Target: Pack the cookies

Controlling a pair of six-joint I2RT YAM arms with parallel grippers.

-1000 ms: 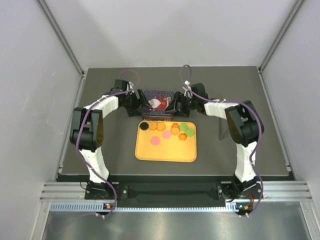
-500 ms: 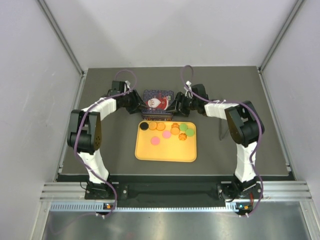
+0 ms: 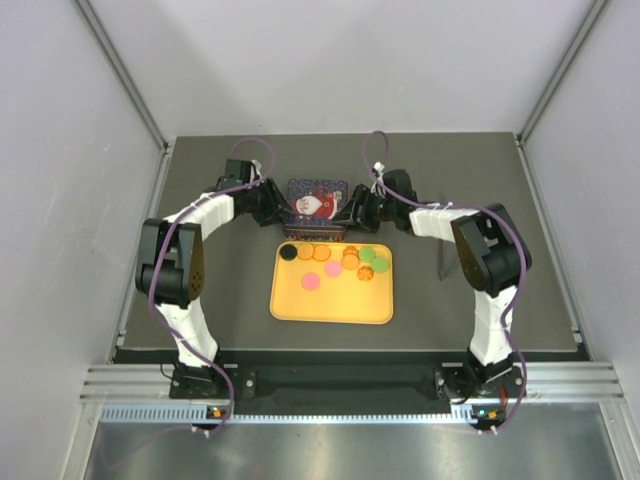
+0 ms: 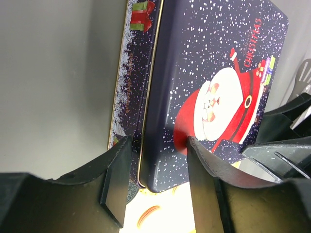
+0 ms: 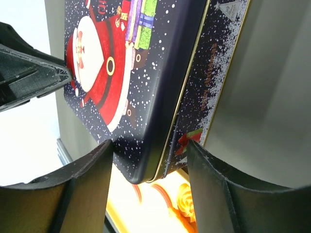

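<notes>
Enclosure: pale grey walls at 9, 12 and 3 o'clock; aluminium rail along the 6 o'clock edge.
Surface: dark grey, matte.
Yellow tray: at centre of surface.
Cookies: about 10 discs, clustered in the tray's 12 o'clock half; mostly orange, plus 1 black, 2 pink, 2 green.
Christmas tin: navy, Santa lid resting on base, lying flat just beyond the tray at 12 o'clock.
Left gripper: at the tin's 9 o'clock; fingers partly closed, gripping 1 tin edge.
Right gripper: at the tin's 3 o'clock; fingers likewise partly closed, gripping the opposite edge.
Contact with tin: both grippers.
</notes>
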